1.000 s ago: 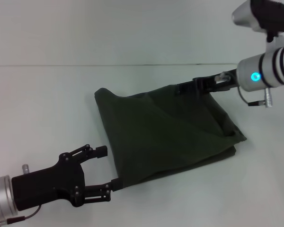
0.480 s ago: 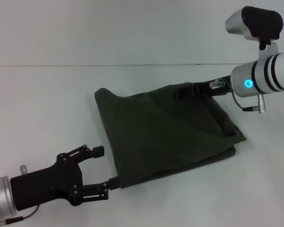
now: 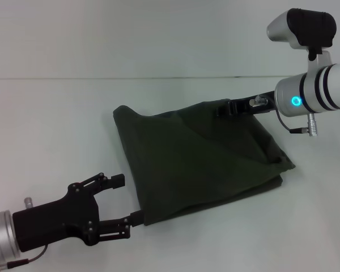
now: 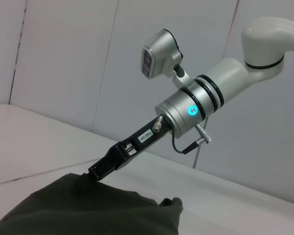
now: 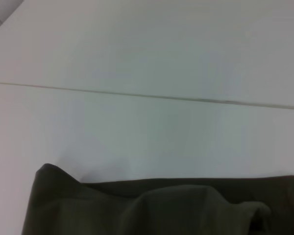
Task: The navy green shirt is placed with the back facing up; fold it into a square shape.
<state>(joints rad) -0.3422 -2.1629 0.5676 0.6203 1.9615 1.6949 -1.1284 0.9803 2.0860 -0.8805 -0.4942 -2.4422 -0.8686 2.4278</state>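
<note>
Folded navy green shirt, right tool at far edge, left tool spread at near corner

Soft matt cloth on the navy green shirt, creased and dull, lying on a smooth pale table, with matt black plastic on the left gripper and satin silver metal behind the right gripper.

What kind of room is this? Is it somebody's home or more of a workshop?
Probably a lab or test bench, not a home: a bare white table against plain white wall panels, with only a green shirt between two robot arms, the left gripper and the right gripper.
</note>
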